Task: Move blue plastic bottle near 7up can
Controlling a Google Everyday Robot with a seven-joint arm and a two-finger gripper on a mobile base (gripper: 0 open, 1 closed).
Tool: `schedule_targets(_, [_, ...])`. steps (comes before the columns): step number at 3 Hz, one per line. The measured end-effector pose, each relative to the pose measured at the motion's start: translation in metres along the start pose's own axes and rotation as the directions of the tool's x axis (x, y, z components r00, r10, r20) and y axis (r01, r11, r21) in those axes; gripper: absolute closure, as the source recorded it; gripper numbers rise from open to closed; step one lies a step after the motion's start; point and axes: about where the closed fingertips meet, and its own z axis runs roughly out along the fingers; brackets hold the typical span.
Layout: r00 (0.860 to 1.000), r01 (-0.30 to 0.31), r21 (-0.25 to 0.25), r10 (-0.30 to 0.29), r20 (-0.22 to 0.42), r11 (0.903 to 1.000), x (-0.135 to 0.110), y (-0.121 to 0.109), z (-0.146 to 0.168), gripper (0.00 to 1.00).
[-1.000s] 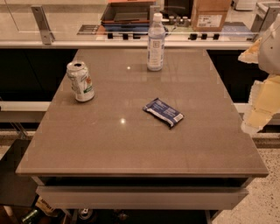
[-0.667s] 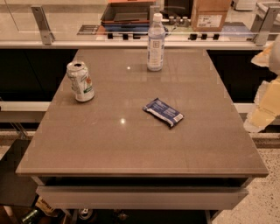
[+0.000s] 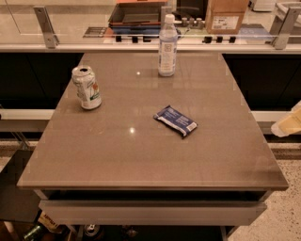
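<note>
The blue plastic bottle [image 3: 167, 47] stands upright at the back middle of the brown table [image 3: 141, 160]; it is clear, with a white cap and a pale label. The 7up can [image 3: 86, 88], silver-white, dented and green near the base, stands upright near the table's left edge, well apart from the bottle. My gripper [image 3: 289, 123] shows only as a pale cream part at the right edge of the view, off the table's right side and far from both. It holds nothing that I can see.
A flat dark blue snack packet [image 3: 175, 120] lies near the table's middle, between the can and the gripper. A glass rail with metal posts [image 3: 45, 24] runs behind the table. A cardboard box [image 3: 226, 14] and a dark tray [image 3: 138, 13] sit beyond it.
My arm has drawn back to the right and shows less in the view. The bottle, can and packet have not moved.
</note>
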Motion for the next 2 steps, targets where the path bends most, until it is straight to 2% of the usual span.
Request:
schedule_targets(1, [0.99, -0.041, 0.029, 0.037, 0.134, 0.9987, 0.003, -0.038, 0.028, 0.0])
schedule_targets(2, [0.972, -0.047, 0.038, 0.037, 0.233, 0.9982, -0.001, -0.069, 0.053, 0.0])
